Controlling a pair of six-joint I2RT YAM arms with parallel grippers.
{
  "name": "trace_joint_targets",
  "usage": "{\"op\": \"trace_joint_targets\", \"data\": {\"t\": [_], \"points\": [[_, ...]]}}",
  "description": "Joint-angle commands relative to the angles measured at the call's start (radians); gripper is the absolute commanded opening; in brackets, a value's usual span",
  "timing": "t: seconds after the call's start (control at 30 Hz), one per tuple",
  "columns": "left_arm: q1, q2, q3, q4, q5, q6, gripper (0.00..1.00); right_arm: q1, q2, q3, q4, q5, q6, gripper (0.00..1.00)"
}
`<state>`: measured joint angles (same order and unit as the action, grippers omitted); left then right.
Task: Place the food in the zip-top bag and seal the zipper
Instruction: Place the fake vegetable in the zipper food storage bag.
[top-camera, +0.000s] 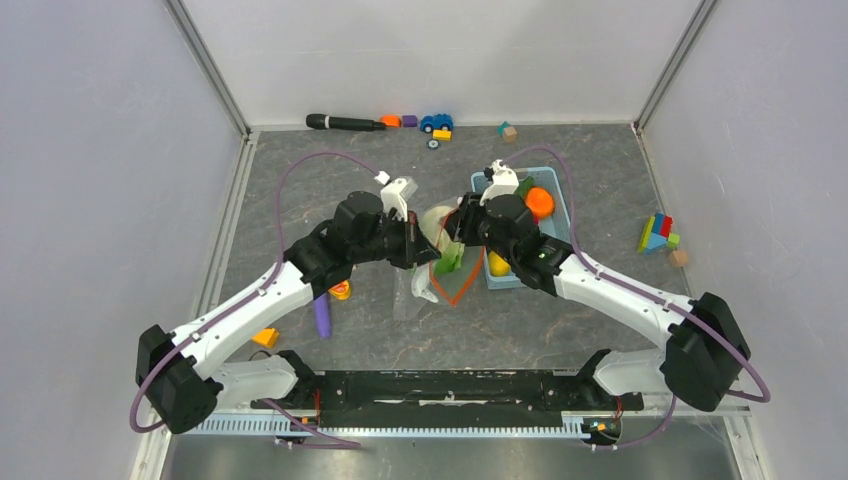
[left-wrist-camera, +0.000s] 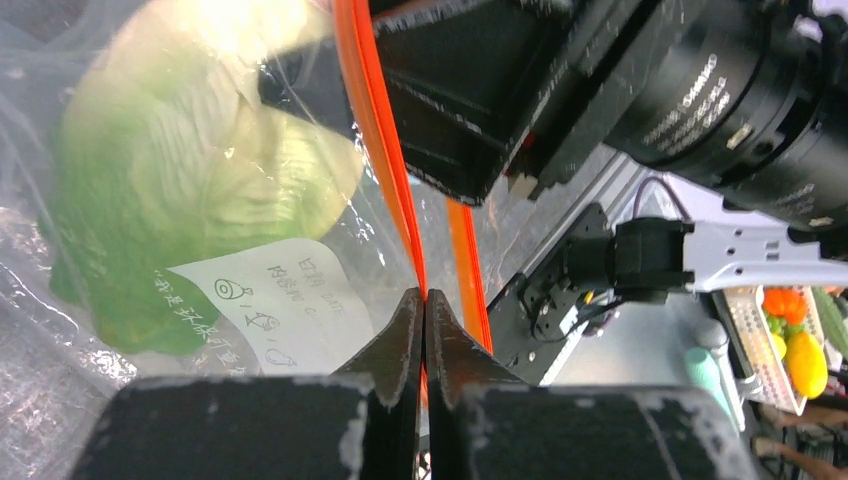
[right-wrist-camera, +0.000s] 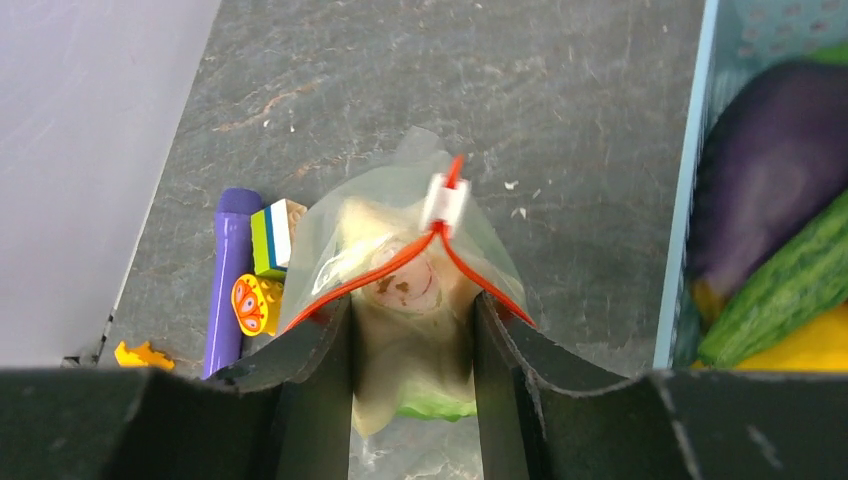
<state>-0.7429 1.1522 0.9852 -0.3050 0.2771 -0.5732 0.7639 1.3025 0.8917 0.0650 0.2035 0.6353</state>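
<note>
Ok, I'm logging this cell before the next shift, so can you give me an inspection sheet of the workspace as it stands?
Surface: grey stone-look table; no spills seen.
Job's things: cabbage sits in the open mouth of the clear zip-top bag; zipper unsealed; eggplant and cucumber lie in the blue basket.
Clutter: purple stick, toy car, blocks, dark stick by the back wall.
Grippers: left claw shut on the zipper; right claw inside the bag mouth, closed on the cabbage.
Cables: purple cables loop off both arms.
Surroundings: pale walls, metal corner posts; a crate of produce and bottles beyond the table.
</note>
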Motion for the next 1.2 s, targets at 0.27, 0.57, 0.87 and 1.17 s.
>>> {"op": "trace_joint_targets", "data": {"t": [0.27,0.57,0.87,1.17], "points": [[-0.021,-0.068,-0.011,-0.019,-0.172,0.018,0.02,-0.005,0.0,0.008,0.007,0.044,0.06,0.54],[-0.02,0.015,0.067,-0.074,-0.288,0.006,0.02,-0.006,-0.046,0.0,0.031,-0.007,-0.147,0.92],[-0.019,0.017,0.084,-0.09,-0.338,0.011,0.02,-0.022,-0.159,-0.01,0.02,0.024,-0.35,0.98],[-0.019,0.003,0.07,-0.092,-0.384,0.02,0.02,-0.168,-0.299,-0.047,-0.161,0.01,-0.458,0.98]]}}
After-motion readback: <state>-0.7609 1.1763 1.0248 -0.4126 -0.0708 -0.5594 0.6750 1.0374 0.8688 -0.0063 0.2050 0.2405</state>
